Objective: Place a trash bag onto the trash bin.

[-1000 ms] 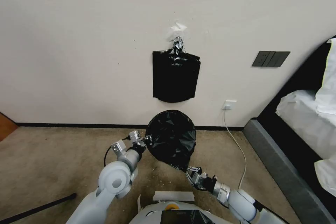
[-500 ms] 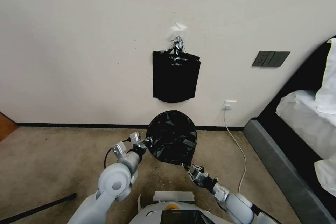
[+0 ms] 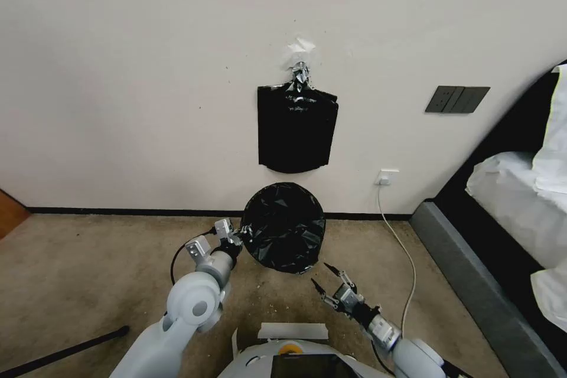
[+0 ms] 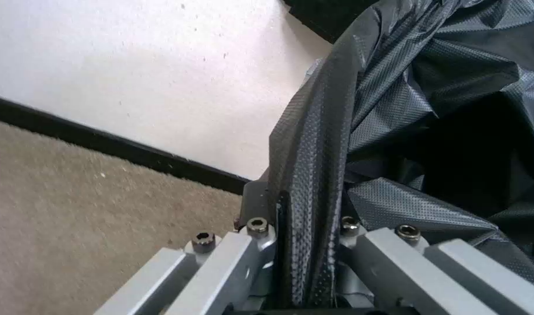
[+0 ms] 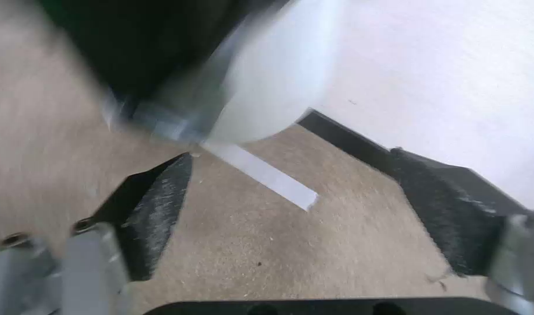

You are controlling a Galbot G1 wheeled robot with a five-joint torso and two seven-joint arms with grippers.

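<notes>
Carpet (image 3: pixel 88 260) fills the robot's left side of the head view, with a dark baseboard (image 3: pixel 118 211) along the foot of the wall. The left gripper (image 3: pixel 235 240) reaches forward over the carpet to the left edge of the trash bag (image 3: pixel 283 227). In the left wrist view its jaws are closed on a folded strip of the bag's hem (image 4: pixel 310 175), with textured film bunched just beside the fingers (image 4: pixel 249 245). The trash bag, glossy and crinkled, is spread across the mouth of the trash bin (image 5: pixel 267 87), which stands on the carpet close to the wall; the bin's white side shows below the black film in the right wrist view. Above, on the wall, a flat bundle of black bags (image 3: pixel 296 130) hangs from a metal clip (image 3: pixel 300 74). The right gripper (image 3: pixel 331 280) hovers over the carpet just beside the bag's near right edge, jaws spread and empty. Further right lie a wall socket (image 3: pixel 387 177) with a white cable (image 3: pixel 401 248), a switch panel (image 3: pixel 458 99) and a bed (image 3: pixel 520 189).

Handling judgement: the bag looks very light, limp and slippery, likely to slip back off the rim and to tear if pulled hard. The hem is the sensible hold, pinched where film doubles over.
</notes>
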